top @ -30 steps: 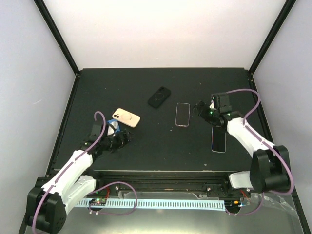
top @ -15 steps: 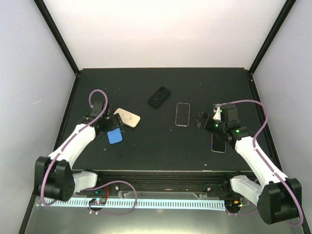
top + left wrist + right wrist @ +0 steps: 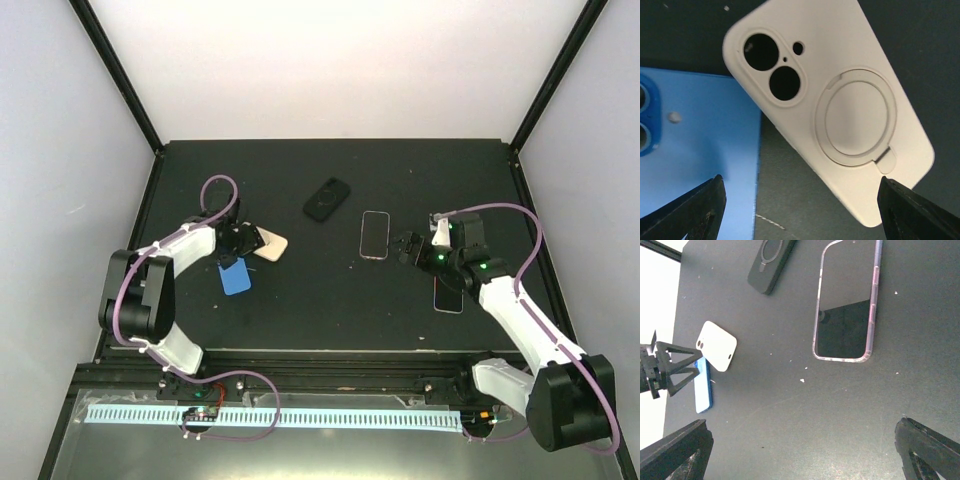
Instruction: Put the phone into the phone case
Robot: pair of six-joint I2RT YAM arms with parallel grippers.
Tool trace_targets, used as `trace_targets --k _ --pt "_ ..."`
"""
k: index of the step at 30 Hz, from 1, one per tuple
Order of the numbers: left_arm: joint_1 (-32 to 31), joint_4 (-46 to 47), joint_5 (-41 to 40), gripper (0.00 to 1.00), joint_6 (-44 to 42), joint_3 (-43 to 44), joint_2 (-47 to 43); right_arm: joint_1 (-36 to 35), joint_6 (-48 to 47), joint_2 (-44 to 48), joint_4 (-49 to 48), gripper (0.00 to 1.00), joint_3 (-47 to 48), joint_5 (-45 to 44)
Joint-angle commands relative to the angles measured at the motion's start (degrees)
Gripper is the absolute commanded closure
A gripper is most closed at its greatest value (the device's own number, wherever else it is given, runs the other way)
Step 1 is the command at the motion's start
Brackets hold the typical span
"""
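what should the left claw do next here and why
Probably lower the left claw and close on the cream case. The claw hangs open right above it, and the case lies back up with one edge over the blue phone, so it likely needs lifting clear first.

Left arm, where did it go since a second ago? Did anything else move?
The left gripper swung away from the blue phone to above the cream case, jaws open, holding nothing. The right gripper drew slightly nearer. The black case, clear case and dark phone stayed put.
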State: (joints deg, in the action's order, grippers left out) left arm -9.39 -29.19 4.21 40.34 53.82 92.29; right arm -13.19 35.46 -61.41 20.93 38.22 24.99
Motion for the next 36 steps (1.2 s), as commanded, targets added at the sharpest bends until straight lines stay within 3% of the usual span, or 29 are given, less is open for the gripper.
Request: trace_targets --k 1,12,19,23,29,36 --pt "-0.4 9.0 6.7 0.16 7.0 -3.9 -1.8 -0.3 -1.3 -0.1 -2.9 0.00 -0.3 2.9" --pt "-1.2 27.1 14.4 0.24 16.5 -14.7 -2.0 -0.3 -1.6 -1.6 -4.1 0.00 -1.1 4.0" --pt "-1.2 31.7 12.4 0.33 19.5 -16.2 1.5 -0.3 -1.5 -0.6 -3.9 0.00 -1.3 4.2" --pt "-1.2 32.8 9.5 0.45 20.7 -16.6 2.9 -0.3 -4.7 -1.0 -1.0 0.00 0.9 2.6" --pt "-1.5 33.1 6.6 0.76 20.0 -16.0 2.9 -0.3 -7.4 0.5 2.7 0.00 4.2 0.5" --pt "-1.5 29.1 5.0 0.95 15.6 -12.9 1.0 -0.2 -6.1 2.1 2.1 0.00 3.2 1.6"
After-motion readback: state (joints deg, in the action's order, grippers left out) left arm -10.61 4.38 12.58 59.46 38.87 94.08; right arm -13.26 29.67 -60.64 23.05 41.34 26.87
